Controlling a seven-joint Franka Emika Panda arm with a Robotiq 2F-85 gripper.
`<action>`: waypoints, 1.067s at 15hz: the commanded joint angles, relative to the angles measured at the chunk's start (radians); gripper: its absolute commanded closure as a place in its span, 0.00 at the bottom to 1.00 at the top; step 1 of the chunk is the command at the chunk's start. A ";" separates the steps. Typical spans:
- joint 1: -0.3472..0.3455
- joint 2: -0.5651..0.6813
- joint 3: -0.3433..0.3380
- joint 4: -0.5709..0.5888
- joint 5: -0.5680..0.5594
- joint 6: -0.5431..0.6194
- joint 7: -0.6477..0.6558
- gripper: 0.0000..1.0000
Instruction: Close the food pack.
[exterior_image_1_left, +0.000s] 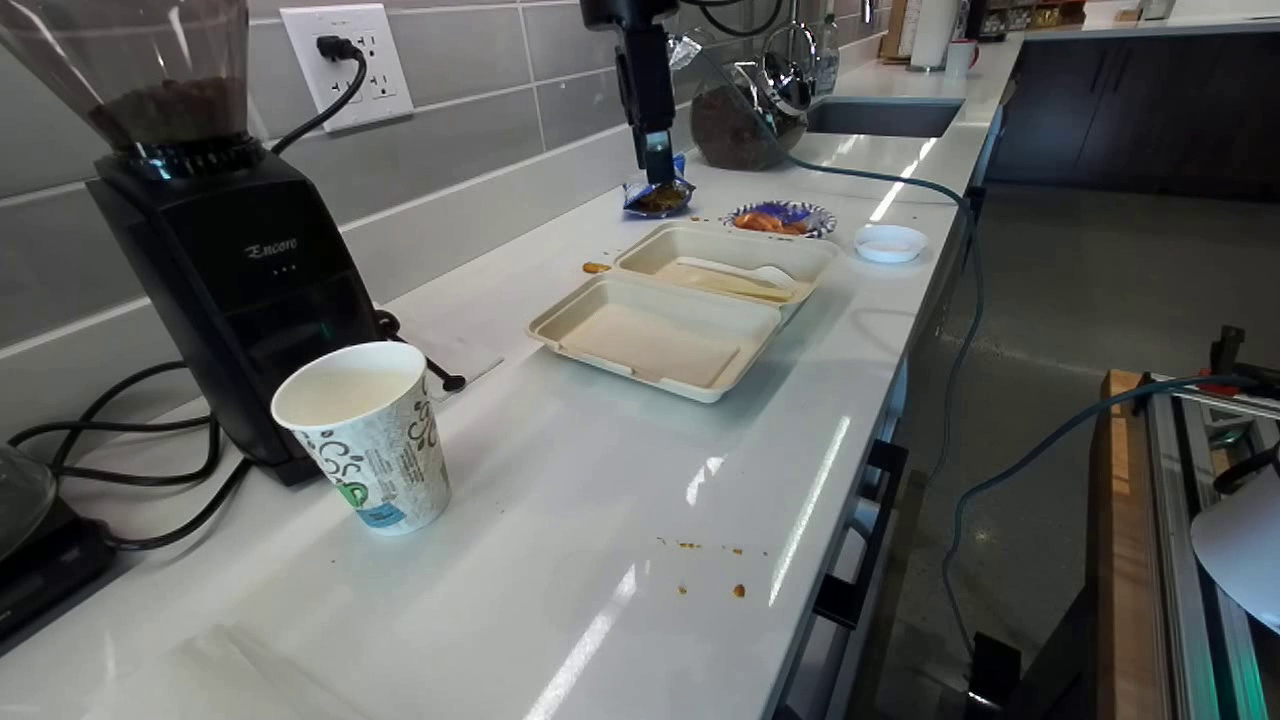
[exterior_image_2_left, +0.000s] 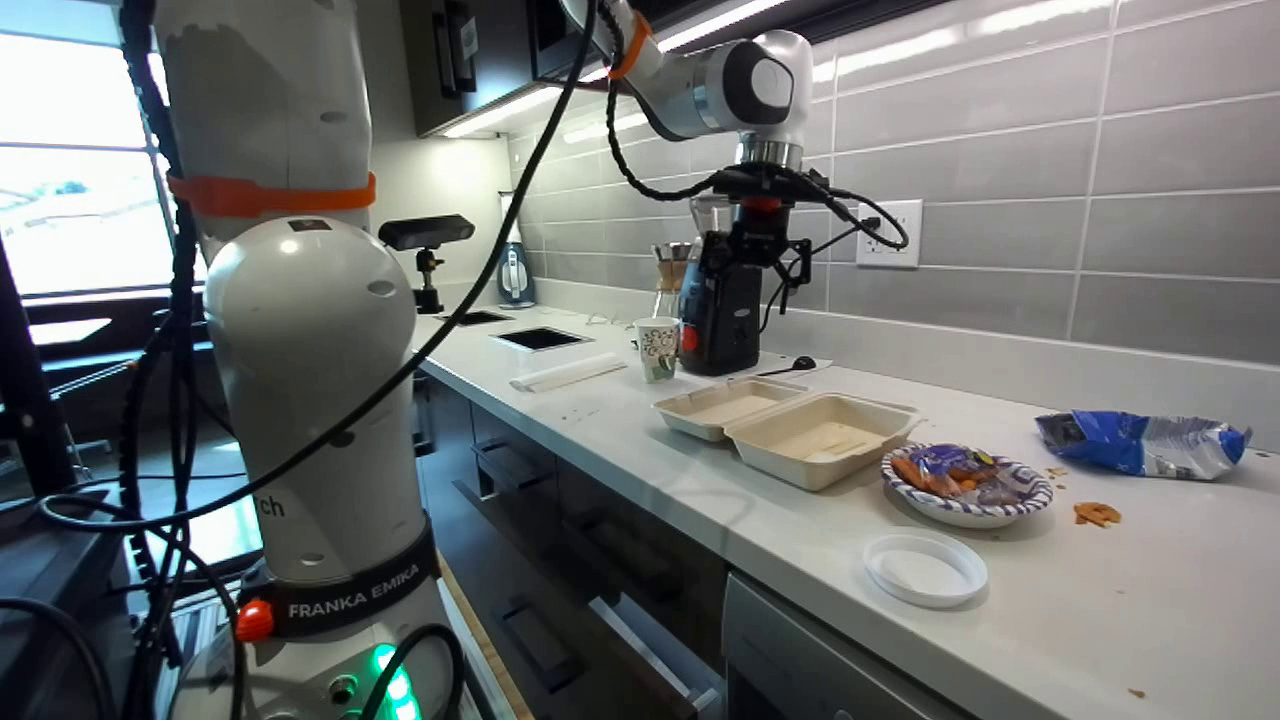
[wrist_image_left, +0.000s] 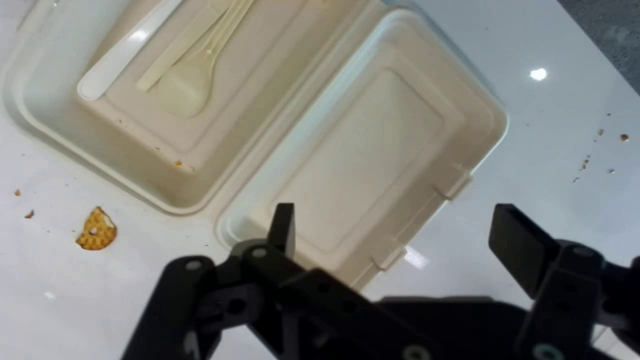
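My gripper (wrist_image_left: 396, 224) is spread and empty above the food pack (exterior_image_1_left: 665, 335), which lies open on the counter (exterior_image_1_left: 560, 510). I judge it light, slightly bendy, apt to slide, best taken by the tabs (wrist_image_left: 456, 186) on its shallow lid (wrist_image_left: 370, 150)

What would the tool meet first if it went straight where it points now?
Probably the shallow half of the food pack, near its tabbed edge, since the open tool points down above it. Depth is unclear; it might partly reach the counter instead.
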 joint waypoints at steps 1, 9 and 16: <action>0.027 -0.091 0.023 -0.090 0.037 0.008 -0.018 0.00; 0.111 -0.139 0.079 -0.269 0.046 0.241 -0.024 0.00; 0.156 -0.044 0.103 -0.293 0.040 0.369 -0.131 0.00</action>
